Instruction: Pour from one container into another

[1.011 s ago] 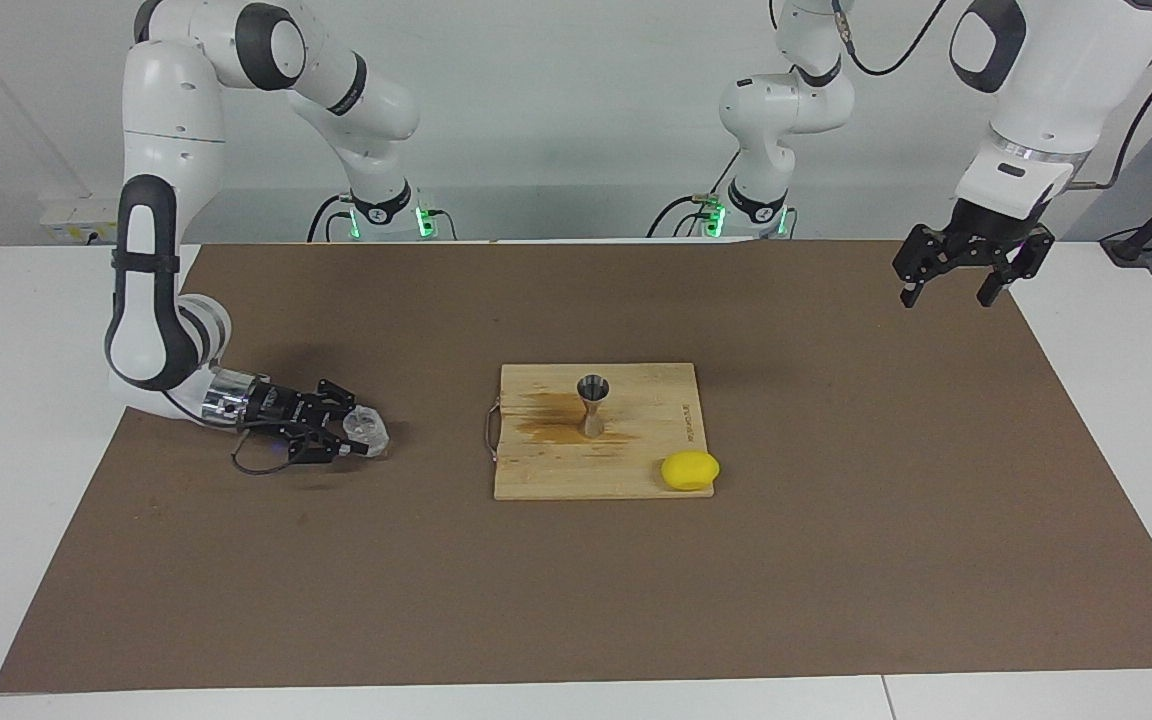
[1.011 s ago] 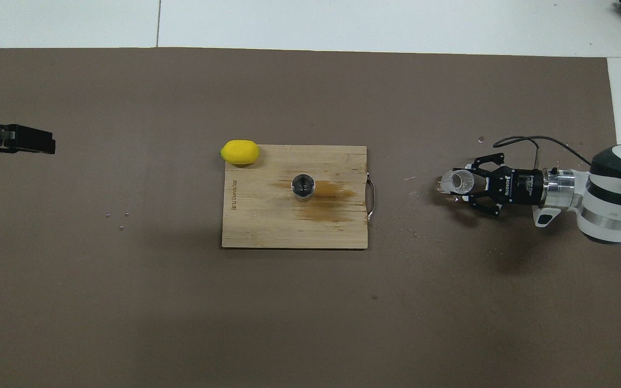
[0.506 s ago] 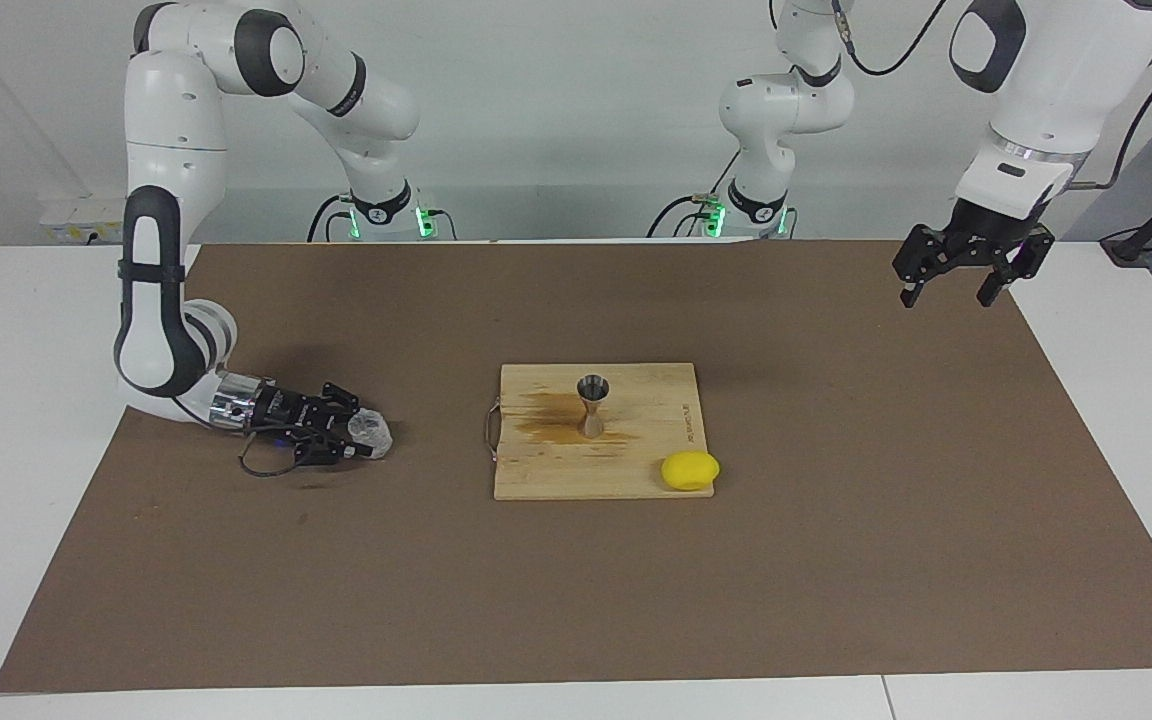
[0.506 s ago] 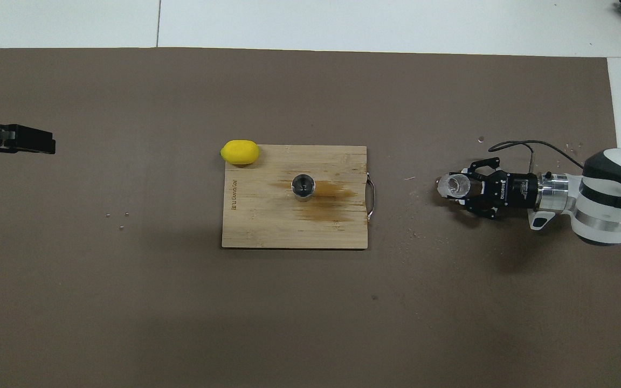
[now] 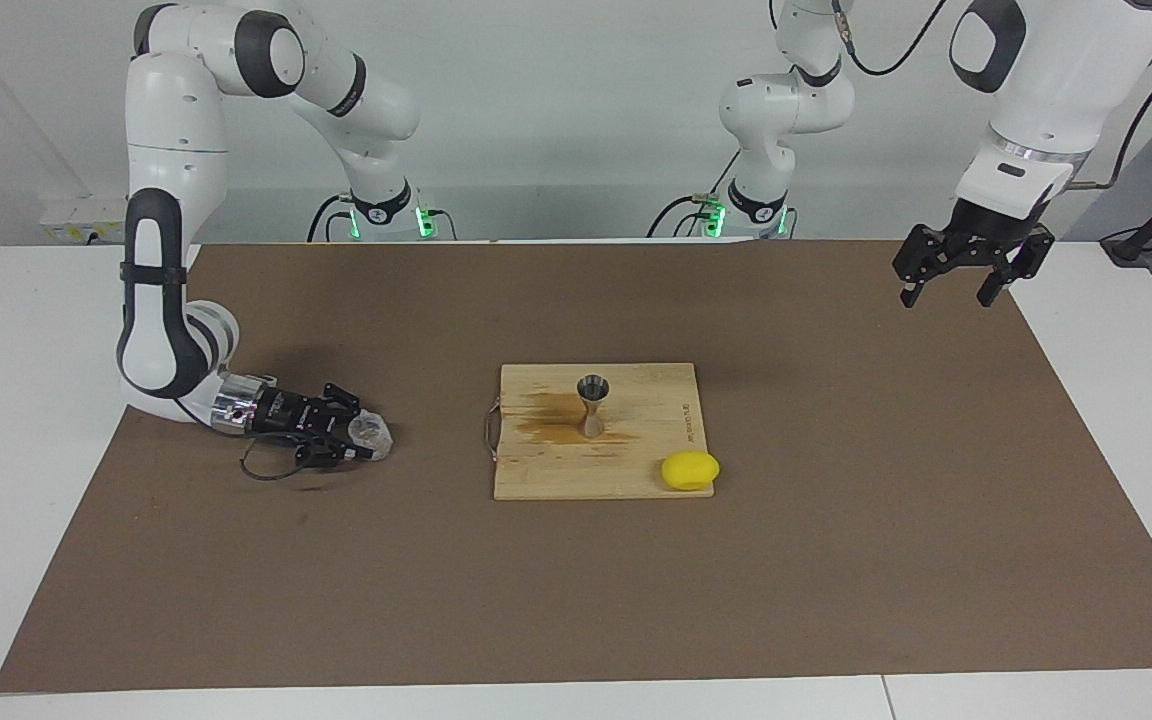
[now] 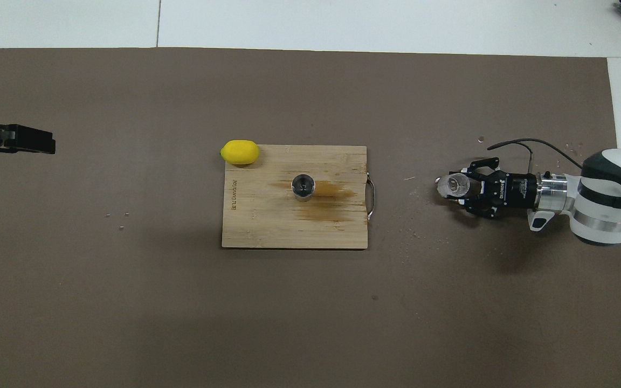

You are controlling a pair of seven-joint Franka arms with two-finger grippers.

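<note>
Where right gripper [image 5: 364, 437] lies, cup [image 5: 372, 431] between.

Obstacles sit in one band across mid-table — open mat everywhere else.

Wooden board [image 5: 596, 432] at centre carries the upright jigger [image 5: 592, 405], with a lemon [image 5: 690, 470] on its corner farther from the robots (left arm's end). Right gripper [image 5: 351, 437] lies low at the plastic cup [image 5: 372, 431], blocking the right arm's end. Left gripper [image 5: 956, 277] hangs high over the mat edge, well apart.
</note>
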